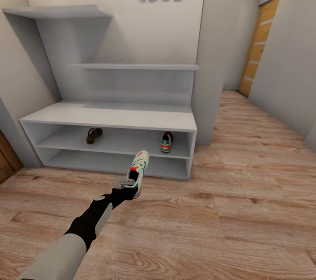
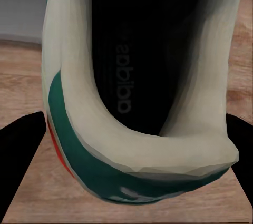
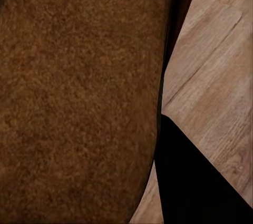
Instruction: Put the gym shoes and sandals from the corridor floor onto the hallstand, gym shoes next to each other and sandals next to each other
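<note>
My left gripper (image 1: pixel 127 182) is shut on one gym shoe (image 1: pixel 138 170), holding it by the heel above the corridor floor (image 1: pixel 228 210) just in front of the hallstand (image 1: pixel 109 115). In the left wrist view the shoe's dark opening and green-striped heel (image 2: pixel 105 145) sit between the black fingers (image 2: pixel 18 150). The other gym shoe (image 1: pixel 166 142) stands on the middle shelf at the right end. One sandal (image 1: pixel 93 134) lies on the same shelf towards the left. The right wrist view shows a brown sandal insole (image 3: pixel 79 97) pressed against a black finger (image 3: pixel 195 182), over floor planks.
The hallstand's bench top and two upper wall shelves (image 1: pixel 131 66) are bare. A grey wall pillar (image 1: pixel 215 73) stands right of the rack, with a wooden door (image 1: pixel 261 43) further down the corridor. Another brown door edge (image 1: pixel 6 157) is at far left.
</note>
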You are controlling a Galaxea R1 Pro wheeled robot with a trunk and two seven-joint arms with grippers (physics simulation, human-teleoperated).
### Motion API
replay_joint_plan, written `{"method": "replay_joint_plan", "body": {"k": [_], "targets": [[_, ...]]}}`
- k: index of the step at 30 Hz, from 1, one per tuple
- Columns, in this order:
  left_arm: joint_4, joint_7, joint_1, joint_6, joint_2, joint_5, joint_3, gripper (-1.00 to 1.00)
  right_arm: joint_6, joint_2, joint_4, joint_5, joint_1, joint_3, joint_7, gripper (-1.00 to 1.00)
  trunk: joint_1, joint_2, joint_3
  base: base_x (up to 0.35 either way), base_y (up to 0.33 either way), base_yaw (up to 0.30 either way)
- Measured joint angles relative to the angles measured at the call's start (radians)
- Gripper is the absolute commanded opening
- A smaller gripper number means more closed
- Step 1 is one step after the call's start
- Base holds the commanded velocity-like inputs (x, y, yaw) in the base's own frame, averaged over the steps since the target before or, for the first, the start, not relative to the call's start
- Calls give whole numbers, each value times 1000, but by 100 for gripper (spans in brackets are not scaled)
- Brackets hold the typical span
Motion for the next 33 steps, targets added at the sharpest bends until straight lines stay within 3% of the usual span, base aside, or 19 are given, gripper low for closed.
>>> {"method": "replay_joint_plan", "body": {"k": [17, 27, 33], "targets": [[-1, 2, 0, 0, 0, -3, 4, -100, -1, 0, 0, 1, 0, -2, -1, -100, 8, -4, -82, 0, 0, 0], [-7, 3, -1, -3, 2, -4, 7, -100, -4, 0, 0, 2, 0, -3, 1, -100, 7, -4, -82, 10, 0, 0], [-8, 4, -3, 0, 0, -4, 6, -100, -4, 0, 0, 1, 0, -3, 1, -100, 7, -4, -82, 262, 0, 0]]}}
